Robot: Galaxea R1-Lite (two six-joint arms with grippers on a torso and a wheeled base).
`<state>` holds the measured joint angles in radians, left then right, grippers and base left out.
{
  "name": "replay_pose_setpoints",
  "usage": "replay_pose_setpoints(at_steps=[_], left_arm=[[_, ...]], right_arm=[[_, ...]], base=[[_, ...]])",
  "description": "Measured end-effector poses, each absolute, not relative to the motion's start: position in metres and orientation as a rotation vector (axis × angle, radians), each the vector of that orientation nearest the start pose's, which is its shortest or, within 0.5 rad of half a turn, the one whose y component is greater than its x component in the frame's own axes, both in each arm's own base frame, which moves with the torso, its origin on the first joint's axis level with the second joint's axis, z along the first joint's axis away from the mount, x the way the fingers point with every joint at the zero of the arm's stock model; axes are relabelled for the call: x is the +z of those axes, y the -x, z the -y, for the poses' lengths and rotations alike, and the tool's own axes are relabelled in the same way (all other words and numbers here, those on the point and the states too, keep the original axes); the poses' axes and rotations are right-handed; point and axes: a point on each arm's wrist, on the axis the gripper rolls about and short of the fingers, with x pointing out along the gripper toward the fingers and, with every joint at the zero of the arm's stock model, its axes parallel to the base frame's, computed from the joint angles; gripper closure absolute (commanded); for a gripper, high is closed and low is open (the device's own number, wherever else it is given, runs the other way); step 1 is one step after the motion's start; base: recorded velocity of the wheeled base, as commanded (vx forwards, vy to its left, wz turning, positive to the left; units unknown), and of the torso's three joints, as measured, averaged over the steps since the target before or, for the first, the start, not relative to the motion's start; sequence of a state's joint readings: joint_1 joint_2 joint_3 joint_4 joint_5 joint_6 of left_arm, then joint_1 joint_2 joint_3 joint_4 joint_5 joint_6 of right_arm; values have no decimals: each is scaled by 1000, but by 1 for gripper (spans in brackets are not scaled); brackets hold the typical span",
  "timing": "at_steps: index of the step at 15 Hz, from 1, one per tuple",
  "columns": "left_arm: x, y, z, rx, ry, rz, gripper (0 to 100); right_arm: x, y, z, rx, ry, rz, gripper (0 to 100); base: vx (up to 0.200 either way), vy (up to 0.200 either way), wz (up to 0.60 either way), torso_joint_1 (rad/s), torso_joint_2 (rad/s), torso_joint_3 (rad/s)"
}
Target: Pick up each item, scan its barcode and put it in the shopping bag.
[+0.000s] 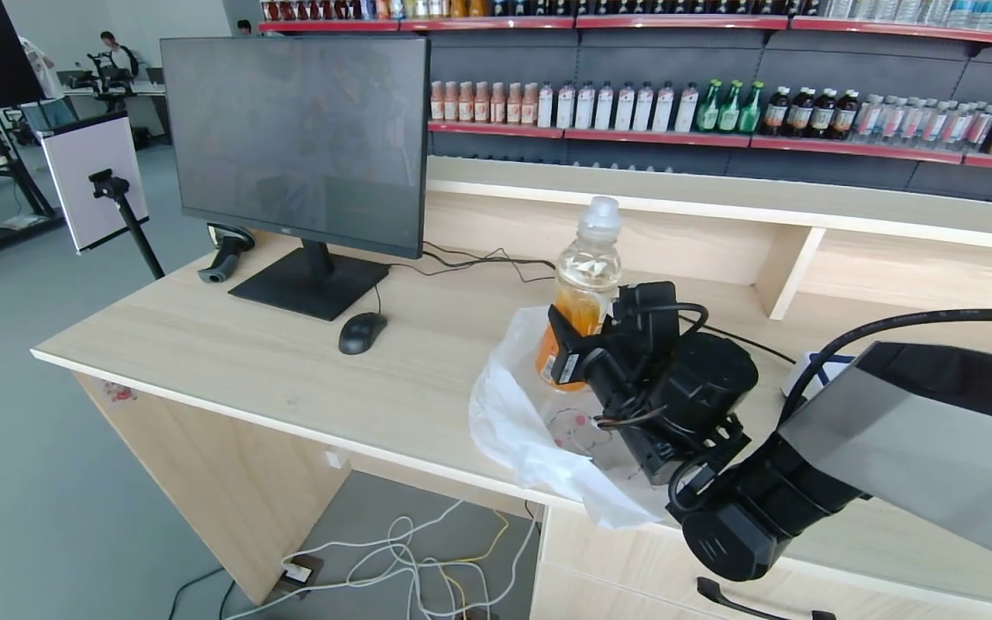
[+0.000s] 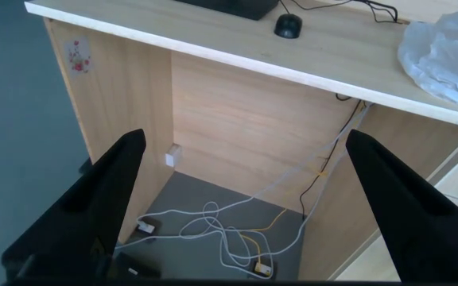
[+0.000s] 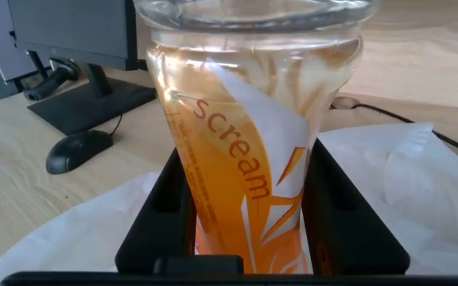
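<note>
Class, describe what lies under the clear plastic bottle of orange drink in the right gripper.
A white plastic shopping bag lies beneath it on the pale wooden counter. The right gripper hides part of the bottle and part of the bag.

The bottle [image 1: 586, 271], clear with orange drink and a white cap, is upright over the shopping bag [image 1: 509, 422]. The bag is thin white plastic, crumpled.

The light wooden table [image 1: 289, 362] carries a white shopping bag [image 1: 513, 413], crumpled just below the right gripper [image 1: 572, 344]. A black mouse [image 1: 362, 331] lies to the gripper's left, with the monitor stand [image 1: 311, 282] beyond it and a barcode scanner [image 1: 222, 254] farthest left. Cables [image 1: 479, 261] trail behind the gripper.
</note>
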<state>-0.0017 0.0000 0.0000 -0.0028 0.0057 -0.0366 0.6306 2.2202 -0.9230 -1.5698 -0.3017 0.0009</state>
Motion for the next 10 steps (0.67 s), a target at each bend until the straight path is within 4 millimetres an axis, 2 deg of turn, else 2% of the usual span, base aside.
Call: replay_pose_setpoints(at_steps=[4,10], left_arm=[[76,23,0,4,37,3,0],[76,23,0,4,37,3,0]], right_arm=[[104,-331,-231,323,-107,213,100],[96,-332,-230,322,-100,195,100]], base=[[0,0,0,0,0,0],[0,0,0,0,0,0]])
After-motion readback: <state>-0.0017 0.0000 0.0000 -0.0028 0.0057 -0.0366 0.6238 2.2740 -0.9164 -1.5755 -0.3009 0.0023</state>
